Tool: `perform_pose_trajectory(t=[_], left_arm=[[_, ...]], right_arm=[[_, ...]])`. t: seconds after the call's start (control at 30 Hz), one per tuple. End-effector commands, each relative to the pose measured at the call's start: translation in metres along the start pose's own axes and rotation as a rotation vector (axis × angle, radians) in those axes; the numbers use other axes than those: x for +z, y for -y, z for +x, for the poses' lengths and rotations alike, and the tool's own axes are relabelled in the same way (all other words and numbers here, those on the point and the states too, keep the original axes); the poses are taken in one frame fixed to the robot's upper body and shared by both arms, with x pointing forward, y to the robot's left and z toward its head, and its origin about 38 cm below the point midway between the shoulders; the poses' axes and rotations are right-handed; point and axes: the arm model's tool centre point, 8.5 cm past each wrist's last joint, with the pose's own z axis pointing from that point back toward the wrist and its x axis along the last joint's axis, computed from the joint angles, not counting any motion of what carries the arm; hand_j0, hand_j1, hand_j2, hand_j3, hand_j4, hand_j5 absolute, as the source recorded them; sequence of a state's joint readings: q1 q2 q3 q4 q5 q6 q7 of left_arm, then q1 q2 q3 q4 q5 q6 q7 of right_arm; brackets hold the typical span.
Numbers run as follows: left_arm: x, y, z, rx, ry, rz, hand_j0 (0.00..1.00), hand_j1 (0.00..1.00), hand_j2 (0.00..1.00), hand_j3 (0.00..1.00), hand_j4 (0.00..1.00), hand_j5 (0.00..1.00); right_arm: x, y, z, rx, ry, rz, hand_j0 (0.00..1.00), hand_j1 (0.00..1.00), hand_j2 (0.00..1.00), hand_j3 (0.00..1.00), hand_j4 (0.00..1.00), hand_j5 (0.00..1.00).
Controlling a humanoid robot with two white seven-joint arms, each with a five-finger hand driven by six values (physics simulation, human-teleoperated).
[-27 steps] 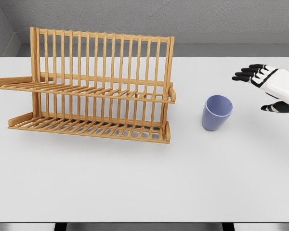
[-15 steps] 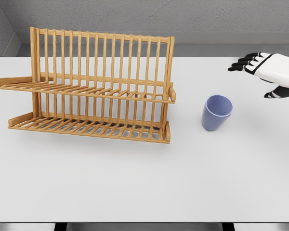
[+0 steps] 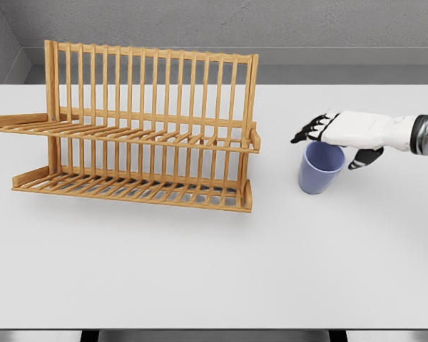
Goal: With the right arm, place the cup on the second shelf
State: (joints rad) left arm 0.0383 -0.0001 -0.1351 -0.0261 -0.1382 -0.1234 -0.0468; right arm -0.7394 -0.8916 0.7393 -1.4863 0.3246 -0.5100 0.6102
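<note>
The blue cup [image 3: 320,167] stood on the white table [image 3: 200,271], just right of the wooden rack [image 3: 135,128], mouth upward, its long axis leaning slightly right. The right hand [image 3: 339,135] had swept in from the right edge and now hovered over the rim, fingers spread, holding nothing. A grasp looked close; the upper shelf [image 3: 128,134] waited bare.

A white table [image 3: 200,271] fills the view, backed by a grey textured wall [image 3: 271,21] under even light.
</note>
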Motion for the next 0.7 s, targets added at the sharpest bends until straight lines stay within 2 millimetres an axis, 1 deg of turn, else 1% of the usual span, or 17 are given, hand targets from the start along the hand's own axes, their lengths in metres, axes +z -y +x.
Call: perform_pose_trajectory(t=[0.0,0.17,0.4,0.57,0.67], left_arm=[[0.0,0.0,0.0,0.0,-0.001,0.001,1.0,1.0,1.0,1.0,1.0,1.0],[0.0,0.0,0.0,0.0,0.001,0.001,1.0,1.0,1.0,1.0,1.0,1.0],[0.0,0.0,0.0,0.0,0.001,0.001,1.0,1.0,1.0,1.0,1.0,1.0],[0.0,0.0,0.0,0.0,-0.001,-0.001,1.0,1.0,1.0,1.0,1.0,1.0],[0.0,0.0,0.0,0.0,-0.001,0.001,1.0,1.0,1.0,1.0,1.0,1.0]], right_arm=[[-0.006,-0.007,0.002,-0.015,0.011,0.019,1.0,1.0,1.0,1.0,1.0,1.0],[-0.008,-0.015,0.001,-0.026,0.011,0.039,1.0,1.0,1.0,1.0,1.0,1.0],[-0.012,-0.013,0.001,-0.03,0.013,0.032,1.0,1.0,1.0,1.0,1.0,1.0],[-0.016,-0.008,0.003,-0.025,0.025,0.02,1.0,1.0,1.0,1.0,1.0,1.0],[-0.018,-0.013,0.004,-0.03,0.027,0.035,1.0,1.0,1.0,1.0,1.0,1.0]])
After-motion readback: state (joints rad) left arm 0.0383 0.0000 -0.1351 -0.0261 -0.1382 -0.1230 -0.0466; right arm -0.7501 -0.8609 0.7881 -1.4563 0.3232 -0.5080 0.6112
